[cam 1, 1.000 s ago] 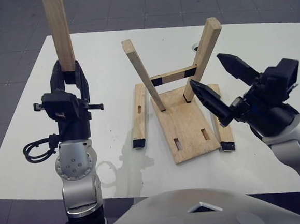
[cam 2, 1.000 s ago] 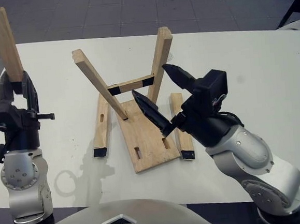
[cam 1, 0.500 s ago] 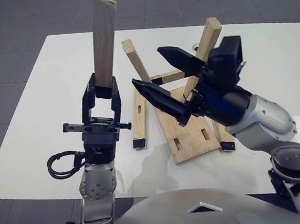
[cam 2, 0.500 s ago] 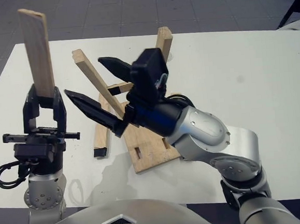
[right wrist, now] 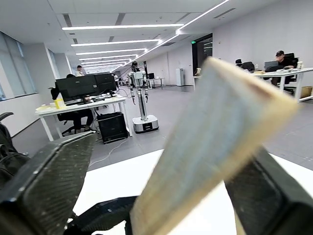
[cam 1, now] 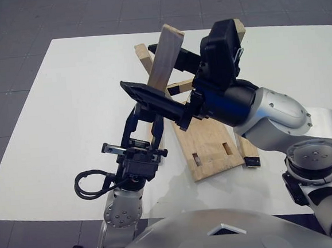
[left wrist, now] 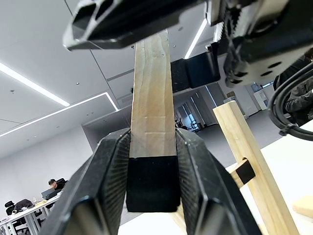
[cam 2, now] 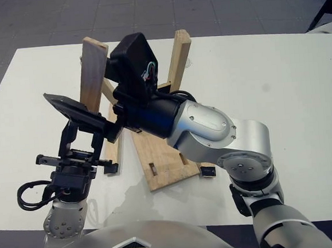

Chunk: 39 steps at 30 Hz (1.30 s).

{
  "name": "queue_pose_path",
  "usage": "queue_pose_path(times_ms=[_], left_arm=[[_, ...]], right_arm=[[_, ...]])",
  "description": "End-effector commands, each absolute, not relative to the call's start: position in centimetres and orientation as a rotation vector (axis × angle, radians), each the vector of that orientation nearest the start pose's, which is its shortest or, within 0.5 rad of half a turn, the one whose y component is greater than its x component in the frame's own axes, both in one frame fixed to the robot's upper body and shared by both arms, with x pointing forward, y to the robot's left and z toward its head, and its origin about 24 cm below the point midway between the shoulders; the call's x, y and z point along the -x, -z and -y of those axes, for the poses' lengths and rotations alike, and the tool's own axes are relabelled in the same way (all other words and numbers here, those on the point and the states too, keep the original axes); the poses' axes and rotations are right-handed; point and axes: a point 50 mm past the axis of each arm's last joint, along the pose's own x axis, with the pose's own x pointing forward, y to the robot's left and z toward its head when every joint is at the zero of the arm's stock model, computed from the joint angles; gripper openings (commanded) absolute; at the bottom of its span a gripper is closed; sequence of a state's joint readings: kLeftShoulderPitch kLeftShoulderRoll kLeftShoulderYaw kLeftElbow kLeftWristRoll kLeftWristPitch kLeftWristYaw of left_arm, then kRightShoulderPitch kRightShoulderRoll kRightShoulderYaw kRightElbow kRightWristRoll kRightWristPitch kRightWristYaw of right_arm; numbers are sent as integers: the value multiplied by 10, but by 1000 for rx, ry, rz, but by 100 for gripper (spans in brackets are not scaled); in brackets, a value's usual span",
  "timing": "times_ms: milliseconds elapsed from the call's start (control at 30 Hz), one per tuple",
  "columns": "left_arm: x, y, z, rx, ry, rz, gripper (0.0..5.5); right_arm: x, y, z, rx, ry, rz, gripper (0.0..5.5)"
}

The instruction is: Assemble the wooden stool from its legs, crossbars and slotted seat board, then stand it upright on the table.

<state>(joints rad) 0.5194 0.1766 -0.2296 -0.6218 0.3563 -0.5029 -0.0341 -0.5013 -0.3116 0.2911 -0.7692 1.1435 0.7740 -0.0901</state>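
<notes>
Above a white rectangular table, clamps the black-capped foot of a pale flat wooden stool leg in the clenched left gripper, probably for handover. Points upward, long axis leaning right. Straddles its upper stretch with the right gripper, spread wide, beside the slotted wooden seat board

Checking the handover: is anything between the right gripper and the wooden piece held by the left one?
Nothing visible. The right gripper has open jaws astride the wooden piece partway up, while the left gripper clamps its black-capped end.
</notes>
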Motion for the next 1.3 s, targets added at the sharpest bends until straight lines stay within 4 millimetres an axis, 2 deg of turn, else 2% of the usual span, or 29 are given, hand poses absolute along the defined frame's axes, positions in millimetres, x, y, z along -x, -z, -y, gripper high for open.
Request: queue_pose_path(times_ms=[33,333,500,600,933,967,1033,1100,1300], left_arm=[[-133,-119,-118,-404,289,580,133],[-135,-117,-120,-408,274,556,133],[-135,-117,-121,-411,270,550,133],[-134,-117,-122,-410,268,548,133],[-134,-120,-124,-395,256,535,133],[-135,-124,-126,-385,232,551,169],[-140,-137,-133,-358,137,591,198],[-145,-142,-141,-330,71,598,226],[-147,-145,-145,-315,33,594,226]], right_arm=[[-193,-226,34,-272,-1195,77,359],[-189,-227,35,-281,-1222,72,207],[-189,-228,35,-291,-1223,64,104],[-189,-229,35,-297,-1221,60,68],[-191,-227,39,-295,-1185,66,64],[-193,-227,41,-286,-1167,71,64],[-195,-226,48,-258,-1114,87,40],[-198,-226,59,-225,-1052,105,40],[-200,-224,95,-184,-873,131,40]])
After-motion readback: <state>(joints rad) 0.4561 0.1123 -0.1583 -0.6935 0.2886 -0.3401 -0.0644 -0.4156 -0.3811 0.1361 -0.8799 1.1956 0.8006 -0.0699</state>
